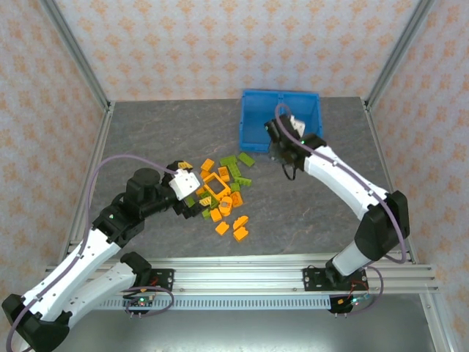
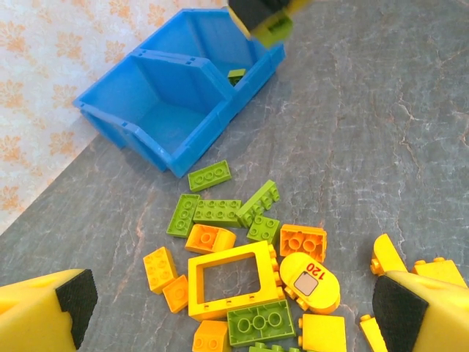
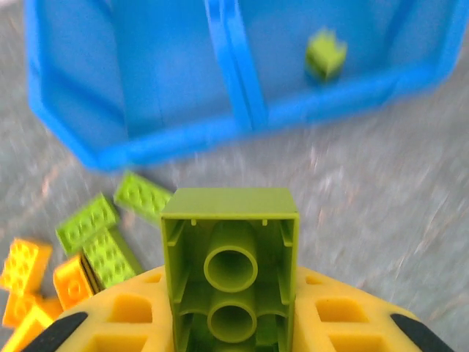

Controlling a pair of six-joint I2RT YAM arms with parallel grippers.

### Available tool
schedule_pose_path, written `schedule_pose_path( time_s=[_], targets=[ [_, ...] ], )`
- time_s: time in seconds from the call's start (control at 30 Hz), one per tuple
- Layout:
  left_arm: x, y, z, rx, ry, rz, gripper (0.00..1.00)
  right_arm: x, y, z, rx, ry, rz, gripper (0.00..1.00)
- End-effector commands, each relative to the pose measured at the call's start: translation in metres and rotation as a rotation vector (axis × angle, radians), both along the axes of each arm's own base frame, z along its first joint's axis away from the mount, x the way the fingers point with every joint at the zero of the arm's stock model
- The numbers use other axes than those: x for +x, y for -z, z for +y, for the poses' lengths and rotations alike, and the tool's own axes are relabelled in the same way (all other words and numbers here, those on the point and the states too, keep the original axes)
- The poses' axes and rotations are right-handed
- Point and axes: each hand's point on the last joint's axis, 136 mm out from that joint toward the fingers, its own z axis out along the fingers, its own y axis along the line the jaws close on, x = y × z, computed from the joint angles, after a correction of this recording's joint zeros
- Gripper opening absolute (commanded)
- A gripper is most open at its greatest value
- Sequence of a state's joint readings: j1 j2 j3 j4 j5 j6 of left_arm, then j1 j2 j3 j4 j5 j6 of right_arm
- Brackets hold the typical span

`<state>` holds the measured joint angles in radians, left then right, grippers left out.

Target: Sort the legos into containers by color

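My right gripper [image 3: 231, 323] is shut on a lime green brick [image 3: 229, 249], hollow underside facing the camera. It hangs over the grey table just in front of the blue bin [image 3: 227, 66], whose two containers are split by a central wall. One green brick [image 3: 325, 53] lies in the right container. From above, the right gripper [image 1: 281, 152] is at the bin's near edge [image 1: 253, 117]. My left gripper [image 2: 234, 308] stands open above the pile of orange and green legos [image 1: 223, 194], over the orange-yellow frame piece [image 2: 196, 286], touching nothing.
Loose green plates [image 2: 209, 175] lie between the pile and the bin [image 2: 176, 110]. Aluminium posts and patterned walls close in the table on three sides. The table between the pile and the right arm is bare grey surface.
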<state>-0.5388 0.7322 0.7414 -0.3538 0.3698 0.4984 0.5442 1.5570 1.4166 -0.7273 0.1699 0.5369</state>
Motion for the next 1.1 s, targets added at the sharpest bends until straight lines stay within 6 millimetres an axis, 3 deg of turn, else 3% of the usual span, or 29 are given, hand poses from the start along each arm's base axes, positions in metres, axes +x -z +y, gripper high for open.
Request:
schedule_pose_path(
  time_s=[0.0,0.07,0.17,0.3,0.47,0.57,0.7,0.83,0.93,1.07],
  targets=[
    [0.002,-0.001,0.006,-0.001,-0.028,-0.021,1.00,0.038,-0.032,-0.035,-0.180,0.022,-0.096,0.28],
    [0.004,-0.001,0.011,0.008,-0.055,-0.031,1.00,0.064,-0.036,-0.046,-0.208,0.034,-0.094,0.28],
    [0.007,-0.001,0.016,0.014,-0.088,-0.043,1.00,0.103,-0.026,-0.063,-0.236,0.059,-0.062,0.28],
    [0.009,-0.001,0.019,0.021,-0.106,-0.047,1.00,0.151,0.014,-0.079,-0.147,0.085,0.040,0.29],
    [0.010,0.000,0.021,0.024,-0.116,-0.048,1.00,0.182,0.063,-0.086,-0.136,0.095,0.147,0.32],
    [0.010,0.000,0.021,0.023,-0.120,-0.049,1.00,0.188,0.083,-0.096,-0.131,0.134,0.179,0.36],
    [0.011,-0.001,0.021,0.021,-0.126,-0.050,1.00,0.191,0.089,-0.093,-0.075,0.121,0.197,0.45],
    [0.014,0.000,0.020,0.017,-0.129,-0.039,1.00,0.189,0.069,-0.087,-0.043,0.105,0.177,0.56],
    [0.017,0.003,0.021,0.026,-0.145,-0.023,1.00,0.185,0.048,-0.085,-0.013,0.104,0.133,0.57],
    [0.028,-0.002,0.025,-0.027,-0.221,0.001,1.00,0.161,0.031,-0.077,0.056,0.101,0.119,0.57]
  ],
)
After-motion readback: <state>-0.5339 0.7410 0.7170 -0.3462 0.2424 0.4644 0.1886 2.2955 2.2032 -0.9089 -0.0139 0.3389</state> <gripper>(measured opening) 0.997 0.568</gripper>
